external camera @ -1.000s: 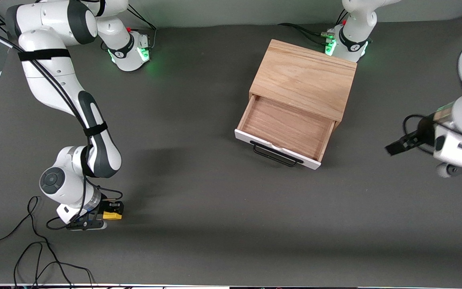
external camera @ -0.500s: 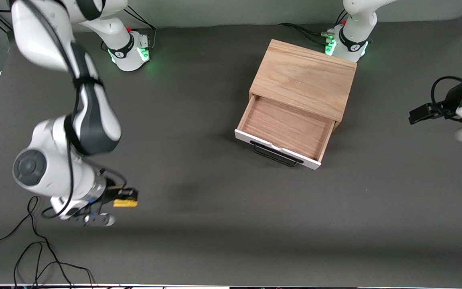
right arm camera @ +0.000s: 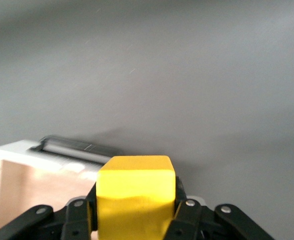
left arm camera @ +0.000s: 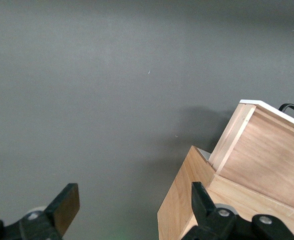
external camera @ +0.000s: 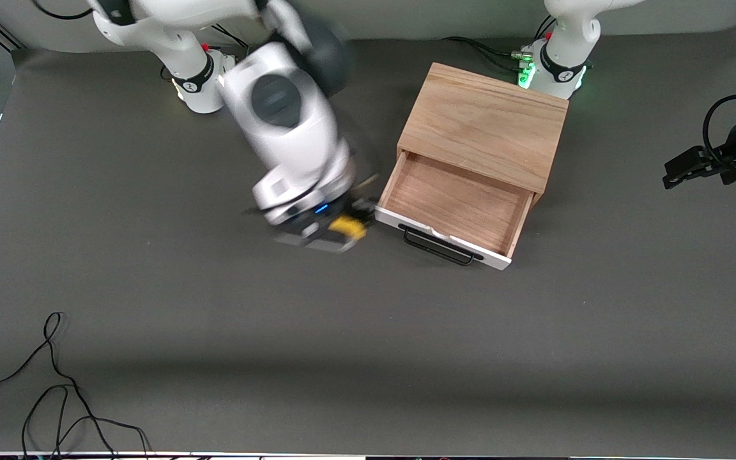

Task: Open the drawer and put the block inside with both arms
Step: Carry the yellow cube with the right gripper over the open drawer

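Observation:
The light oak box (external camera: 484, 124) stands near the left arm's base with its drawer (external camera: 454, 207) pulled out, white front panel and black bar handle (external camera: 438, 246) toward the front camera, its wood interior empty. My right gripper (external camera: 342, 229) is shut on the yellow block (external camera: 347, 225) and holds it up in the air over the table, just beside the drawer's corner at the right arm's end. In the right wrist view the block (right arm camera: 136, 200) sits between the fingers with the drawer front (right arm camera: 52, 152) close by. My left gripper (external camera: 681, 172) is open and empty at the left arm's end of the table; its wrist view shows the box (left arm camera: 246, 190).
Black cables (external camera: 55, 383) lie on the dark table near the front camera at the right arm's end. Both arm bases (external camera: 199, 76) stand along the table's edge farthest from the front camera.
My right arm has swung from the table's near corner at its own end up to the drawer's corner, carrying the yellow block. My left gripper drew back slightly toward its table end.

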`<state>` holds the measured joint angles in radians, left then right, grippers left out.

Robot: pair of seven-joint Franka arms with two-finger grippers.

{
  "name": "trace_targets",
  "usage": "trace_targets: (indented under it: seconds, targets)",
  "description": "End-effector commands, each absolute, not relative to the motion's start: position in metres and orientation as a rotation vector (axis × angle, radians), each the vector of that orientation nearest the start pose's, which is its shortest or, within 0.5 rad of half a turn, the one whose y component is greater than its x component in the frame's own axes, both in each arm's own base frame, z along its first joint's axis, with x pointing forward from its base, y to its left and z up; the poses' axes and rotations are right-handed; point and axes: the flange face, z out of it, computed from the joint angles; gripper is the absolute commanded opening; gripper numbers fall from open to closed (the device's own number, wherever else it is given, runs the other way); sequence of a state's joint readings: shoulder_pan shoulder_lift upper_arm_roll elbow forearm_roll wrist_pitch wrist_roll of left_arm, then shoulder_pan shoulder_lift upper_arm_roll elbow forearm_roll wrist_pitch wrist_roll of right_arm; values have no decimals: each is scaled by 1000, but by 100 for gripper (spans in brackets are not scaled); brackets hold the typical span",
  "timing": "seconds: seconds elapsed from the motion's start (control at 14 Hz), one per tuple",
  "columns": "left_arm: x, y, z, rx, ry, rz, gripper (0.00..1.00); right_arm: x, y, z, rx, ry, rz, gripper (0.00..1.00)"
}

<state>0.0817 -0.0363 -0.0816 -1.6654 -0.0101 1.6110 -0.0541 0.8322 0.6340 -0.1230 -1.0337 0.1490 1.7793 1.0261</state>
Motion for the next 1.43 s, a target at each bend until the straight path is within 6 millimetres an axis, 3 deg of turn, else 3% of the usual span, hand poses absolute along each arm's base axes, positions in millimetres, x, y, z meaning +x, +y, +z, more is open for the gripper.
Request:
trace_targets:
  seconds: [0.0, 0.07, 0.21, 0.36, 0.57, 0.79, 1.0, 1.36]
  targets:
    - [549, -6, 611, -3159, -33, 3, 100, 503, 575, 458, -2939, 591, -110, 0]
    - [548, -6, 611, -3160, 8, -5, 100, 490, 592, 440, -2954, 599, -137, 0]
    - [550, -4, 608, -3157, 44, -60, 100, 489, 602, 406, -2977, 599, -137, 0]
    - [560, -8, 599, -3145, 55, -82, 100, 480, 613, 384, -2995, 593, -125, 0]
    - [569, -8, 592, -3152, 49, -77, 100, 468, 620, 375, -3006, 613, -110, 0]
    - [584, -8, 598, -3153, 39, -87, 100, 463, 626, 353, -3007, 700, -92, 2]
    - [579, -9, 596, -3153, 54, -44, 100, 457, 631, 333, -3032, 693, -88, 6]
    - [579, -15, 596, -3150, 74, -36, 100, 458, 637, 324, -2998, 702, -110, 14]
